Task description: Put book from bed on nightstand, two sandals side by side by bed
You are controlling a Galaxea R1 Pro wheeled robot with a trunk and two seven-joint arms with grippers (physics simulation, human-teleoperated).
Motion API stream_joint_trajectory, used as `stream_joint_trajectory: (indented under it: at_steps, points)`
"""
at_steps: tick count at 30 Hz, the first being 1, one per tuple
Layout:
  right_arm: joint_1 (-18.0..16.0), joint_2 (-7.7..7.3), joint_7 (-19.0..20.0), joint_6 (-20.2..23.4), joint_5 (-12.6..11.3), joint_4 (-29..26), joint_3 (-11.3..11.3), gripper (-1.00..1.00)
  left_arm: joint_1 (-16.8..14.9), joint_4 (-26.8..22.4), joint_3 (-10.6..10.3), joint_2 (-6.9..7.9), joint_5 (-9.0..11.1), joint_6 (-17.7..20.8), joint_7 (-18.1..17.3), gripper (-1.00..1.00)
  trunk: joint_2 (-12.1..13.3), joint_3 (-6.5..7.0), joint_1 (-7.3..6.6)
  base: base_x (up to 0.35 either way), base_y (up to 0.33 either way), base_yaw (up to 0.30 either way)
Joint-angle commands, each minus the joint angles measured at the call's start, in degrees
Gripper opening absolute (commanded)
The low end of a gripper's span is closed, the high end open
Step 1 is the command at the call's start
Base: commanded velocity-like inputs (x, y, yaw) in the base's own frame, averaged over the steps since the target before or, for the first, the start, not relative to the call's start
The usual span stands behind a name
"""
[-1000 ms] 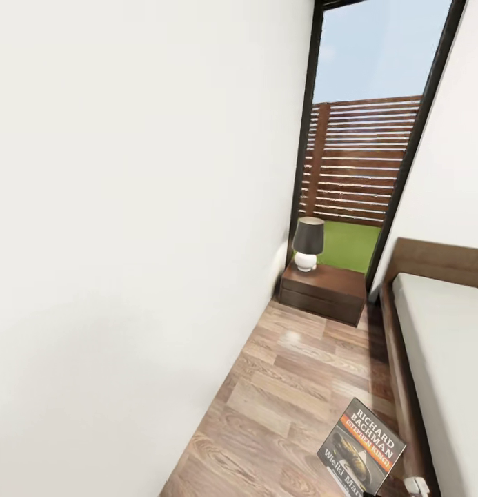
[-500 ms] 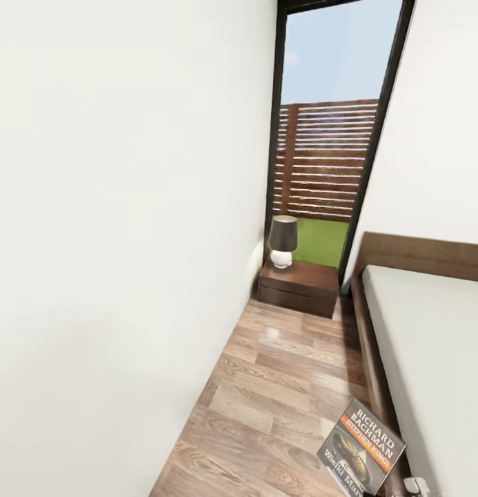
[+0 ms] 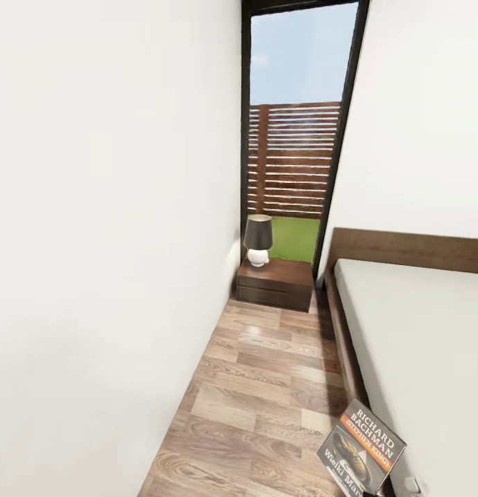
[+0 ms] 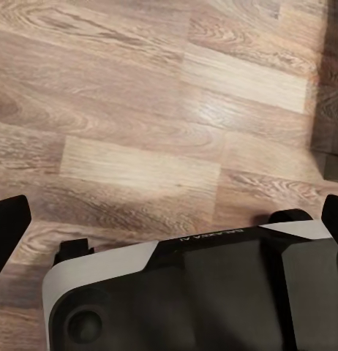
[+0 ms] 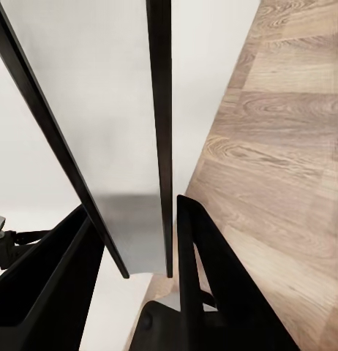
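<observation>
The book [image 3: 363, 449], a paperback with an orange band and white "Richard Bachman" lettering, hangs tilted above the floor beside the bed [image 3: 411, 324]. My right gripper [image 5: 132, 212] is shut on the book [image 5: 160, 110], which runs edge-on between its black fingers [image 5: 202, 270]. A white bit of that gripper's arm shows just to the right of the book's lower end in the head view. The nightstand [image 3: 283, 279] stands at the far end of the aisle, under the window, with a lamp on it. My left gripper [image 4: 173, 212] is open over bare floor. The sandals are out of view.
A white wall [image 3: 107, 241] closes the aisle's left side and the bed frame [image 3: 342, 338] its right, leaving a narrow strip of wood-plank floor [image 3: 259, 386]. A dark-shaded lamp [image 3: 258, 238] occupies the nightstand's left half. A tall black-framed window [image 3: 294, 138] is behind it.
The whole head view has swung, so the nightstand and window sit further left and more of the bed shows. The book stays at the same spot in the picture, still held.
</observation>
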Motion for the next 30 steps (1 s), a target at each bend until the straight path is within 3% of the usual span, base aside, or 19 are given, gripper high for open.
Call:
stream_joint_trajectory:
  at_steps: [1, 25, 30]
  points:
    - [-0.06, 0.02, 0.22, 0.23, 0.16, 0.04, -0.32, -1.0, -0.04, 0.03, 0.49, 0.02, -0.59, -0.24, -0.14, 1.0, -0.1, -0.11, 0.03, 0.0, 0.0, -0.25]
    - [-0.04, 0.02, 0.22, 0.23, 0.16, 0.04, -0.32, -1.0, -0.04, 0.03, 0.49, 0.02, -0.59, -0.24, -0.14, 1.0, -0.1, -0.11, 0.03, 0.0, 0.0, -0.246]
    - [-0.05, 0.02, 0.22, 0.23, 0.16, 0.04, -0.32, -1.0, -0.04, 0.03, 0.49, 0.02, -0.6, -0.26, -0.14, 1.0, -0.1, -0.11, 0.03, 0.0, 0.0, -0.106]
